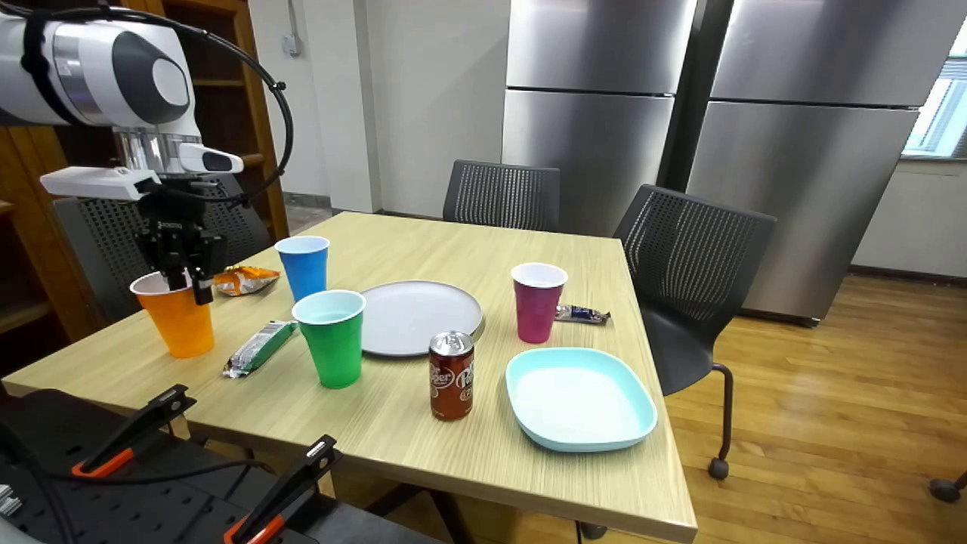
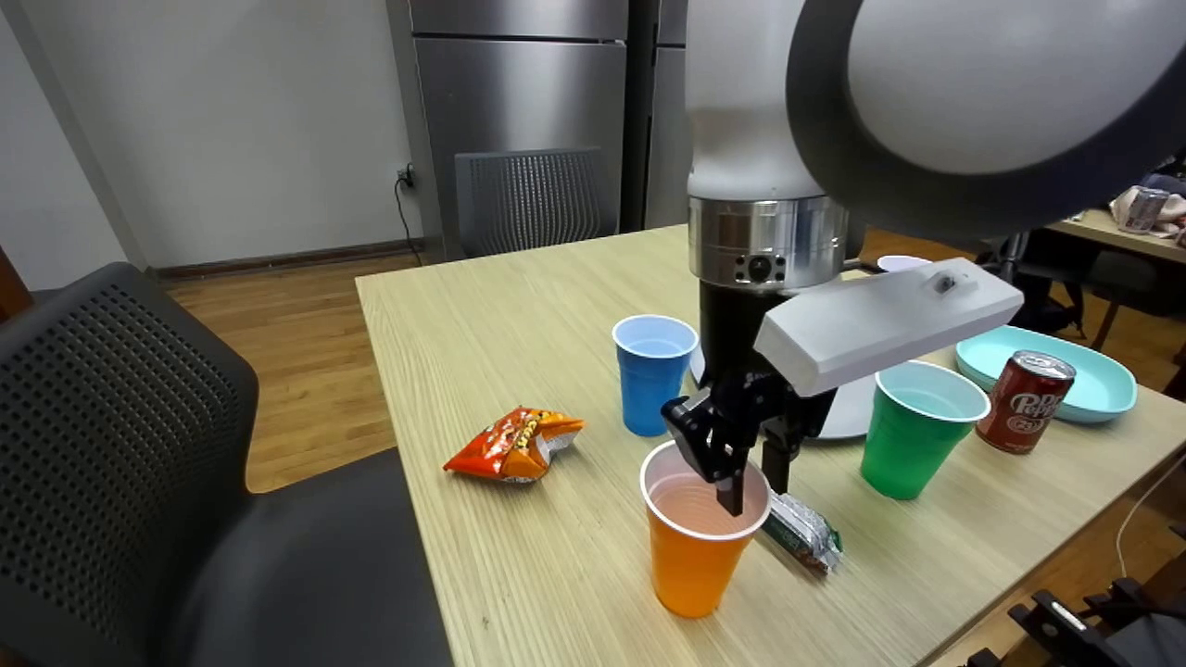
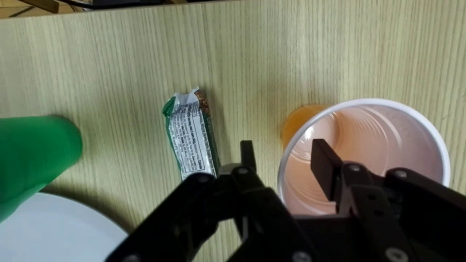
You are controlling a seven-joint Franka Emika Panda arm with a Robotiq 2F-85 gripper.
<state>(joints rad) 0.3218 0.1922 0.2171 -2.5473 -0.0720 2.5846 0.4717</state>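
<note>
Apparently, over at the far left of an exterior view, the step in hand is taking hold of the orange plastic cup (image 1: 177, 325) by its wall. It stands upright on the wooden table (image 1: 423, 249), and the gripper (image 1: 190, 285) straddles the right side of its rim. What the next move calls for, I'd judge, is drawing the gap closed on that thin wall, evenly enough not to tip or crumple so light a cup.

As for the grip itself, the jaws stand partway apart with nothing clamped. Left to right in the wrist view, the outer finger (image 3: 248, 154) points down outside the cup, with wood grain showing between it and the rim, and the inner finger (image 3: 324, 167) hangs over the hollow. Whether that inner one brushes the wall lower down I can't make out, since the black linkage (image 3: 367, 207) hides the spot.

Rightward of the gripper, in an exterior view, come an orange snack packet (image 1: 246, 280), a green-wrapped snack bar (image 1: 261, 349) nearer the table's edge, then a blue plastic cup (image 1: 308, 272) and a green plastic cup (image 1: 334, 347). A grey plate (image 1: 423, 317) lies near the middle of the frame, a Dr Pepper can (image 1: 452, 381) stands just below its right side, a maroon plastic cup (image 1: 536, 306) stands right of centre with a dark-wrapped bar (image 1: 582, 314) partly behind it, and a turquoise tray (image 1: 578, 397) sits lower down.
</note>
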